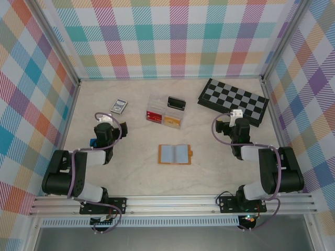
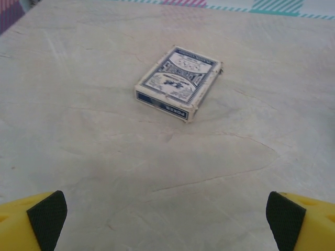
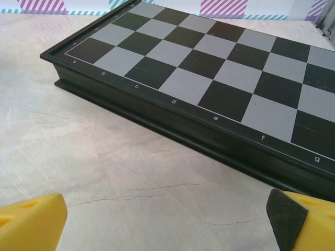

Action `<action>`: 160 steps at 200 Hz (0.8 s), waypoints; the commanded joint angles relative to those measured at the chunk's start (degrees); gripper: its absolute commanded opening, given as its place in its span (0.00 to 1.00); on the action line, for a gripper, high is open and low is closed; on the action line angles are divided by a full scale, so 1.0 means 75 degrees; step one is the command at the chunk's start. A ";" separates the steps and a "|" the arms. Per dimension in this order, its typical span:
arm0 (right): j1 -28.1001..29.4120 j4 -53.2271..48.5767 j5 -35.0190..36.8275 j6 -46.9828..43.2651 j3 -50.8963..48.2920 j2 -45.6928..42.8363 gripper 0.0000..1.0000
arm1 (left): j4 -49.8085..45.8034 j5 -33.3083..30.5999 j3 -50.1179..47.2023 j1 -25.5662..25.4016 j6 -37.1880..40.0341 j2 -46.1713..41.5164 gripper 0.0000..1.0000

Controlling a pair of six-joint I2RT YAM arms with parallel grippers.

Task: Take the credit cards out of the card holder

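Observation:
The card holder [image 1: 174, 153] lies open and flat in the middle of the table, orange-tan with two grey-blue inner panels. The credit cards cannot be told apart from those panels. My left gripper [image 1: 109, 122] is to the holder's left and a little farther back, well apart from it. In the left wrist view it [image 2: 167, 222] is open over bare table, yellow fingers [image 2: 47, 219] at the frame's lower corners. My right gripper [image 1: 235, 117] is to the holder's right near the chessboard. It [image 3: 167, 222] is open too, nothing between its fingers [image 3: 293, 222].
A deck of playing cards [image 1: 119, 106] [image 2: 179, 82] lies ahead of the left gripper. A clear plastic box [image 1: 164, 116] with red and yellow contents and a small black object [image 1: 176, 103] sit behind the holder. The chessboard [image 1: 234, 100] [image 3: 209, 78] lies at back right. Plaid walls [image 1: 172, 36] enclose the table.

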 commanded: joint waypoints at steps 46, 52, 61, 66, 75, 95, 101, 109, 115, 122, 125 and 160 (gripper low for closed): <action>-0.0198 0.1342 -0.0920 0.0032 -0.0339 0.0437 1.00 | 0.1065 0.0460 -0.0021 0.0089 0.0225 0.0606 1.00; -0.0197 0.1467 -0.0905 0.0031 -0.0350 0.0489 1.00 | 0.1111 0.0543 -0.0032 0.0080 0.0278 0.0620 1.00; -0.0210 0.1324 -0.0918 0.0050 -0.0302 0.0470 1.00 | 0.1038 0.0549 -0.0007 0.0066 0.0307 0.0615 1.00; -0.0220 0.1353 -0.0901 0.0066 -0.0289 0.0494 1.00 | 0.0980 0.0518 0.0037 0.0056 0.0308 0.0637 1.00; -0.0284 0.1088 -0.0876 0.0184 -0.0158 0.0489 1.00 | 0.0587 0.0323 0.0250 0.0049 0.0258 0.0666 1.00; -0.0521 0.0774 -0.1131 0.0373 0.0015 0.0513 1.00 | 0.0597 0.0357 0.0261 0.0077 0.0219 0.0679 1.00; -0.0526 0.0783 -0.1146 0.0366 0.0015 0.0517 1.00 | 0.0597 0.0347 0.0261 0.0072 0.0225 0.0682 1.00; -0.0528 0.0770 -0.1149 0.0367 0.0015 0.0513 1.00 | 0.0597 0.0349 0.0261 0.0077 0.0220 0.0680 1.00; -0.0526 0.0778 -0.1149 0.0372 0.0015 0.0515 1.00 | 0.0605 0.0356 0.0254 0.0077 0.0222 0.0676 1.00; -0.0527 0.0777 -0.1149 0.0366 0.0015 0.0515 1.00 | 0.0616 0.0352 0.0237 0.0077 0.0221 0.0662 1.00; -0.0529 0.0772 -0.1149 0.0366 0.0015 0.0515 1.00 | 0.0621 0.0349 0.0251 0.0074 0.0217 0.0667 1.00; -0.0531 0.0771 -0.1151 0.0378 0.0027 0.0509 1.00 | 0.0609 0.0366 0.0255 0.0065 0.0228 0.0679 1.00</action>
